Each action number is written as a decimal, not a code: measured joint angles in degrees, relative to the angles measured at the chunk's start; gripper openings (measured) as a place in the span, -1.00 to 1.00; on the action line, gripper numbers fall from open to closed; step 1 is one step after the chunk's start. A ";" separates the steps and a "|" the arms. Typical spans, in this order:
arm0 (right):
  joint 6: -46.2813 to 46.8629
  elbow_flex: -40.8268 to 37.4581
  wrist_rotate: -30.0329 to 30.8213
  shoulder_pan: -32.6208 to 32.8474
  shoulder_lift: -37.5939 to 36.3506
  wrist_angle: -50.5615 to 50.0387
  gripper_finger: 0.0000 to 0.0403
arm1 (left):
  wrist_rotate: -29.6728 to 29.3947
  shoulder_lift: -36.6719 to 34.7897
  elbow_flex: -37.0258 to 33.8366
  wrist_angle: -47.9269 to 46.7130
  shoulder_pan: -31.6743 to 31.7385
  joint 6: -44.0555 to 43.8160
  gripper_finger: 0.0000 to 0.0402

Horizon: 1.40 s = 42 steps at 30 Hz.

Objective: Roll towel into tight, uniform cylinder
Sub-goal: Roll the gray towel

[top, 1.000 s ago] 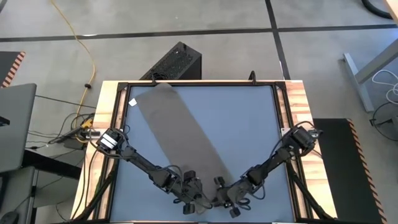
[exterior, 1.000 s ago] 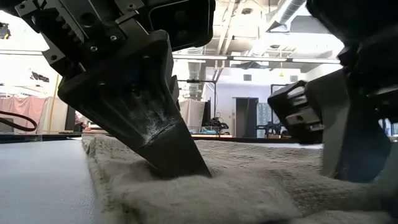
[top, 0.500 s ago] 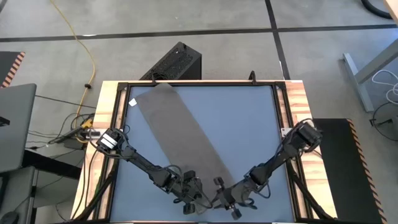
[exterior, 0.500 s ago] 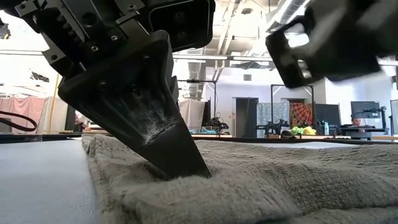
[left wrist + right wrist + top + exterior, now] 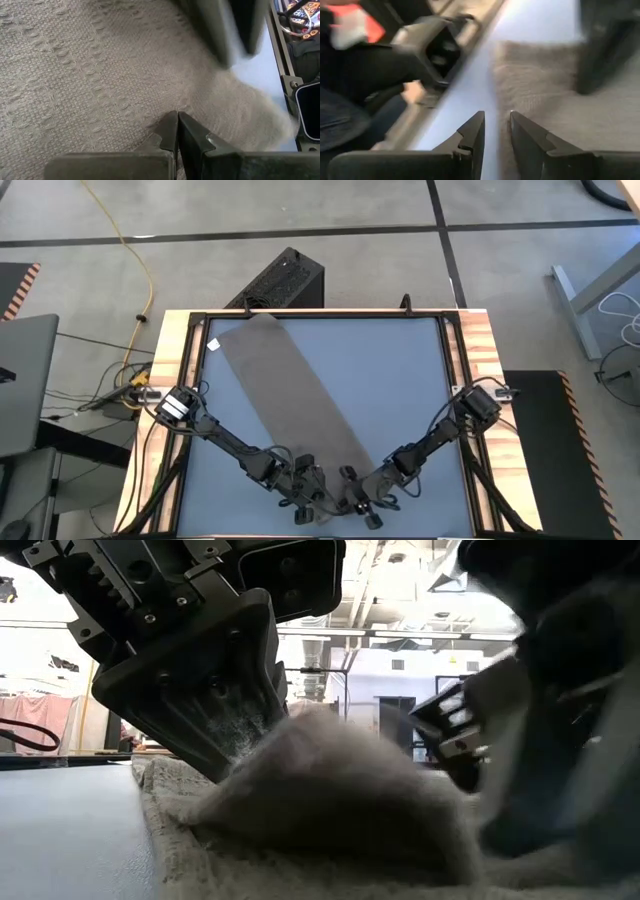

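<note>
We find the towel (image 5: 290, 395) lying as one long flat strip diagonally across the blue table (image 5: 400, 380). Its tagged end sits near the table's far left corner, and its other end reaches the near edge, where both arms meet.

The left claw (image 5: 312, 502) presses its tips down onto the towel's near end. In the left wrist view the two fingers (image 5: 176, 131) stand together with no gap, and we see no cloth between them; they only bear on the weave.

The right claw (image 5: 358, 505) sits just beside the left claw, at the same end of the towel. In the right wrist view its fingers (image 5: 472, 131) stand partly apart, with a narrow gap over the towel's edge and the bare table. They hold no cloth.

In the low view a hump of towel (image 5: 330, 790) rises at the near end, against the left claw (image 5: 215, 690).
</note>
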 joint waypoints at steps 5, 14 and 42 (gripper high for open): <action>-3.15 0.02 0.60 1.24 -6.35 -5.62 -0.42 | -0.03 0.02 0.00 0.00 -0.02 0.42 -0.99; -9.89 -0.04 18.48 0.88 -9.22 -18.40 -0.42 | -0.01 0.02 0.02 0.13 -0.02 0.51 -0.99; -25.83 0.00 -2.74 -39.49 -17.25 -13.36 -0.42 | -24.70 -21.92 -20.06 -20.97 12.27 -14.81 -1.00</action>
